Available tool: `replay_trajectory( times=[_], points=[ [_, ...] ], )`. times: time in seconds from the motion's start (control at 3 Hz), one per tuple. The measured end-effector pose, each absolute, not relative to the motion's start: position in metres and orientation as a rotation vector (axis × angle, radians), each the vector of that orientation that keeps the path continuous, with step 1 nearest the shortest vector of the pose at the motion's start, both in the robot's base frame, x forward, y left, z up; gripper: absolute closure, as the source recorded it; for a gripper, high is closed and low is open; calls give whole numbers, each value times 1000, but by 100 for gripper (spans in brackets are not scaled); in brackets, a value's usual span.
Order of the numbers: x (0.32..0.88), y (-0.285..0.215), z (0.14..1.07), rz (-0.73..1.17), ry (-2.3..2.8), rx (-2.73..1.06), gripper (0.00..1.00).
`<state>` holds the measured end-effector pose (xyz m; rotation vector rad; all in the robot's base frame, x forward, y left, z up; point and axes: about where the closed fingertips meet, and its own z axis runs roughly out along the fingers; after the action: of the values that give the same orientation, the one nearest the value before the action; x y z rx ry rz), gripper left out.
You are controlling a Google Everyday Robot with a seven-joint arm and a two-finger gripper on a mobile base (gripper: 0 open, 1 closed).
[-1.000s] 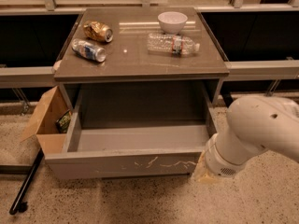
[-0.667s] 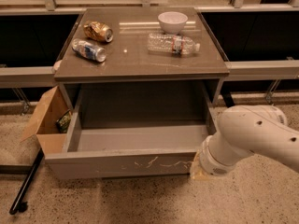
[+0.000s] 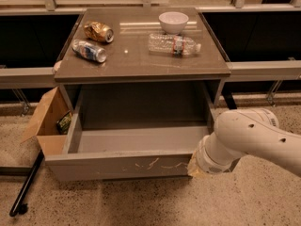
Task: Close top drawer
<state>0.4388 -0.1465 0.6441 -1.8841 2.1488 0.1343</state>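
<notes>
The top drawer (image 3: 117,166) stood pulled far out of the cabinet toward the camera. Its flat, handleless grey front was nearest, marked with pale squiggly scratches right of centre, and its shallow grey inside lay open to view. At the right end of that front panel the gripper (image 3: 193,165) sat low by the corner, mostly hidden behind the wrist, so whether it was open or closed could not be told. The thick white arm (image 3: 249,138) reached in from the right, sloping down toward the drawer. A cardboard box (image 3: 47,121) stood just left of the drawer. Farther back, the cabinet top (image 3: 141,65) held a crushed can (image 3: 99,32), a silver-blue can (image 3: 89,50), a plastic bottle (image 3: 174,44) and a white bowl (image 3: 173,21).
</notes>
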Motion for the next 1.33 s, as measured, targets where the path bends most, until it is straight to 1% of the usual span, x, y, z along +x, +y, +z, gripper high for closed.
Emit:
replay_trajectory(
  times=[1.0,1.33],
  points=[
    [439,-147,644,134,2149,-1884,5],
    [439,-147,644,134,2149,-1884,0]
  ],
)
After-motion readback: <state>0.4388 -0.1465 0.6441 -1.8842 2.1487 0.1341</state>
